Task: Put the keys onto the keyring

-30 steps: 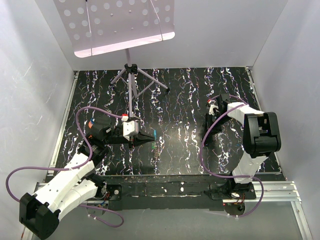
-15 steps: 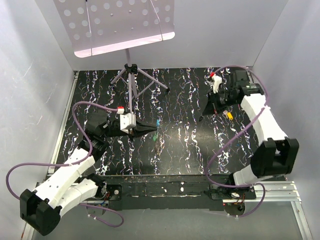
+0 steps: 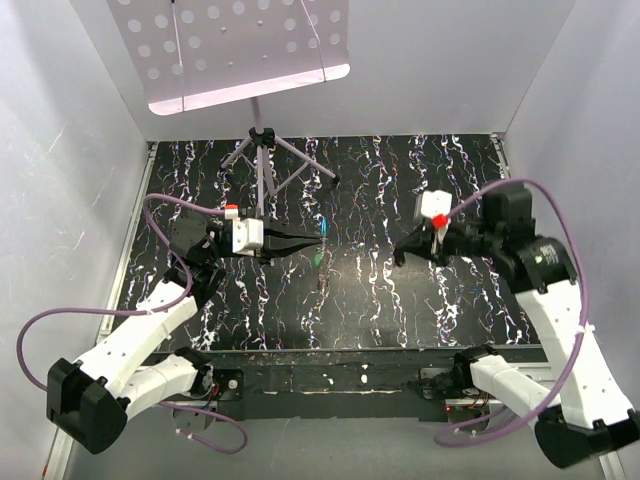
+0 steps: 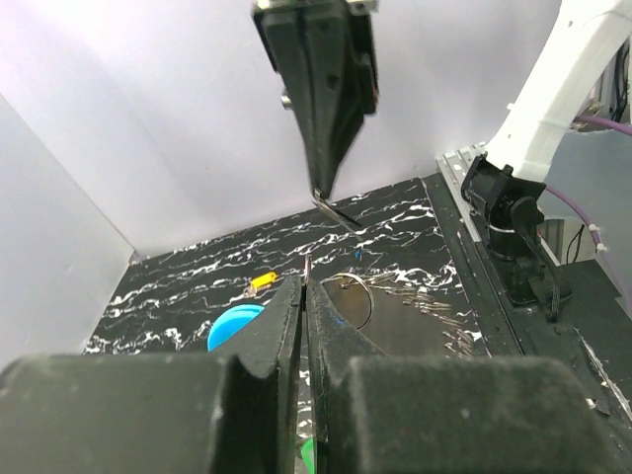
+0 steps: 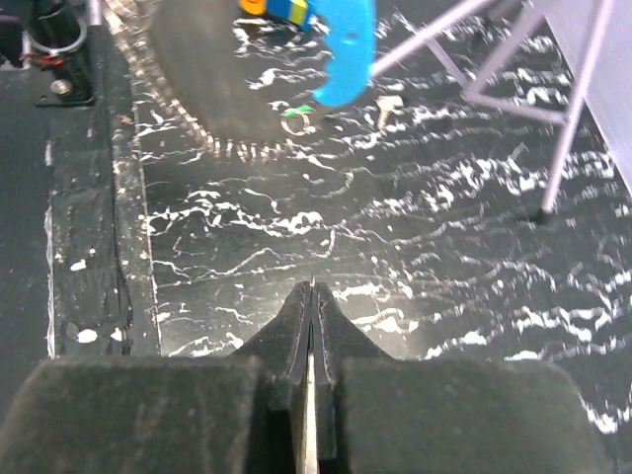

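Keyring shows a bright blue curved band.

A black worktop veined in white is pictured, with a bright blue keyring and purple cables shown.

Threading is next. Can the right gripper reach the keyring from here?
Probably yes. The right gripper, shut on a key, points at the keyring held by the left gripper, with nothing visible between them.

left pincer and keyring moved back, right pincer swung inward
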Robot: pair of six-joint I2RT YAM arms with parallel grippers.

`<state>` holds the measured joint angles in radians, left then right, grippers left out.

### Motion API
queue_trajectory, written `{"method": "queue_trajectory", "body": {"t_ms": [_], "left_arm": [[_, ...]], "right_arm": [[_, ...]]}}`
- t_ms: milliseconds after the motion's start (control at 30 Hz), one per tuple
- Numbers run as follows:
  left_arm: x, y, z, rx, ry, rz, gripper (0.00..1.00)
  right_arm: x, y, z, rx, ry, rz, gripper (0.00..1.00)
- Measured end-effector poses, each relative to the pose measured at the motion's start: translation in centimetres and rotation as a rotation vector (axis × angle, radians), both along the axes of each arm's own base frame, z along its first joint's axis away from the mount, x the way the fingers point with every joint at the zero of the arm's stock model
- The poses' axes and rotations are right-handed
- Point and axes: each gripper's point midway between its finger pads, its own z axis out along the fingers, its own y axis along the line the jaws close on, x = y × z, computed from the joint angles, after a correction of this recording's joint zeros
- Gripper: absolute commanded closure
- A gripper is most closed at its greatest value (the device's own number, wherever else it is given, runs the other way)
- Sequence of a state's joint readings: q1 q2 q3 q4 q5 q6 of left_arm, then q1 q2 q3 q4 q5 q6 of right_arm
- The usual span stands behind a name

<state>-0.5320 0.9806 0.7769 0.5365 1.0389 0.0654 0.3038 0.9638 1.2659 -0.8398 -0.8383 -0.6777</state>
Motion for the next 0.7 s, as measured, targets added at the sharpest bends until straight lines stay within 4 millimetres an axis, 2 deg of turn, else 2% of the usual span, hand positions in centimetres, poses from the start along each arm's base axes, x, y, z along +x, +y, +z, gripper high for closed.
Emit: {"method": "queue_trajectory", "body": {"t_ms": [133, 333, 433, 567, 700], "left_arm": [[-0.5, -0.1, 0.8, -0.029, -0.028, -0.033, 1.0], [-2.1, -0.4, 0.6, -0.045, -0.062, -0.094, 1.0], [-2.7, -0.8, -0.2, -0.032, -0.066, -0.119, 1.0], [-3.2, -1.2, -1.9, -0.001, -0.059, -0.139, 1.0], [-3.4, -1.8, -3.6, 0.049, -0.058, -0.144, 1.0]], "right_arm": [[-2.7, 1.9, -1.5, 0.032, -0.051, 0.111, 0.99], [-4.9, 5.5, -1.6, 0.066, -0.137, 0.25, 0.99], [-5.4, 6.8, -1.2, 0.087, -0.194, 0.284, 0.99], [-4.7, 7.8, -0.1, 0.12, -0.267, 0.255, 0.99], [-4.9, 8.6, -1.6, 0.115, -0.286, 0.255, 0.99]]}}
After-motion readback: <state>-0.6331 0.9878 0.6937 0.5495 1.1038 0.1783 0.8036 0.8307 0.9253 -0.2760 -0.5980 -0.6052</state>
